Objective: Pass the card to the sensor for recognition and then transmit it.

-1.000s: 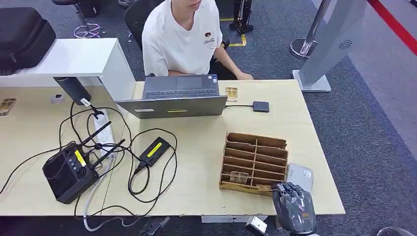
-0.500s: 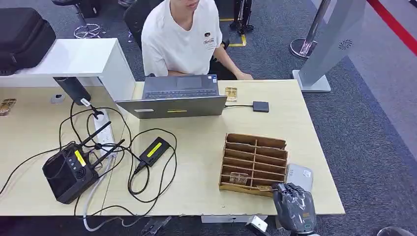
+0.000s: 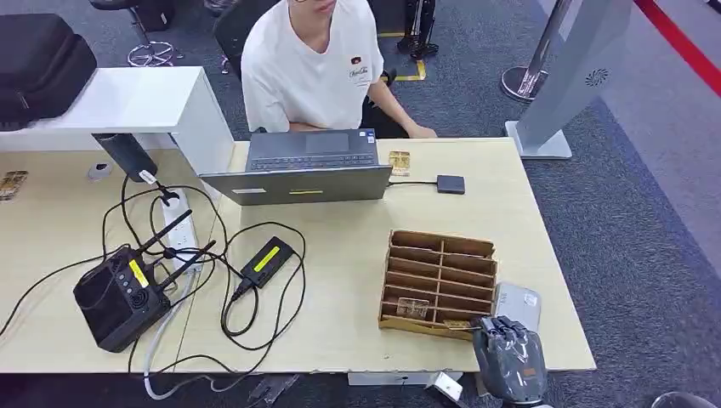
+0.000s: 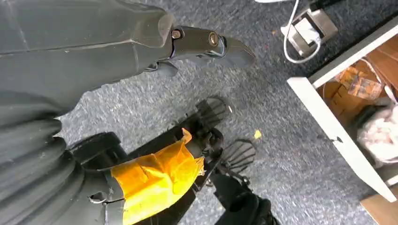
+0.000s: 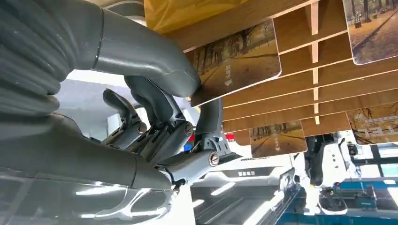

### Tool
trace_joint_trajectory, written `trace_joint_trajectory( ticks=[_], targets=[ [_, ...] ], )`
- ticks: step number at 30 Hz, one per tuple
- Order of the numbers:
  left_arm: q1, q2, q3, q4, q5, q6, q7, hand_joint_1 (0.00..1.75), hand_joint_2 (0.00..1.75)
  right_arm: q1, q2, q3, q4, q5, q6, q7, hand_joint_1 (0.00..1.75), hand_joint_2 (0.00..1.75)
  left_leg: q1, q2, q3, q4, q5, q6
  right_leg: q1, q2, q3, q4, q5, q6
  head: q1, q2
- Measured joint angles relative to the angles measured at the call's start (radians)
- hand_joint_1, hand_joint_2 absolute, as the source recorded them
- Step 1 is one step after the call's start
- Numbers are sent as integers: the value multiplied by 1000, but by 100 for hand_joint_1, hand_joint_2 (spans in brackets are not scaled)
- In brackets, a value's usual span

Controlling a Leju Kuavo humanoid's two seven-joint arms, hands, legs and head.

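A wooden slotted card rack stands on the table's near right part, with a few picture cards in its slots. My right hand is at the rack's near right corner. In the right wrist view its thumb and a dark finger pinch the edge of a card printed with an autumn path, which lies against the rack's frame. That card shows in the nearest row. A small dark sensor pad sits at the far side, cabled to the laptop. My left hand hangs over the carpet, holding nothing.
A person in a white shirt sits behind the open laptop. Another card lies beside the laptop. A grey flat device lies right of the rack. A black router, a power strip and cables cover the left side.
My right hand has stayed at the rack's corner, shifting only slightly. The person has leaned a little to the left.
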Motion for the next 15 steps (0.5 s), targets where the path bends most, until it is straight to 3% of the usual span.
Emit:
trace_joint_trajectory(
  ticks=[15],
  targets=[
    [0,0,-14,-10,-24,4,7,0,175,0,5,0,-2,-24,0,0,155,175,0,0,0,0,0,0,0,0,0,0,0,0,0,0]
  ],
)
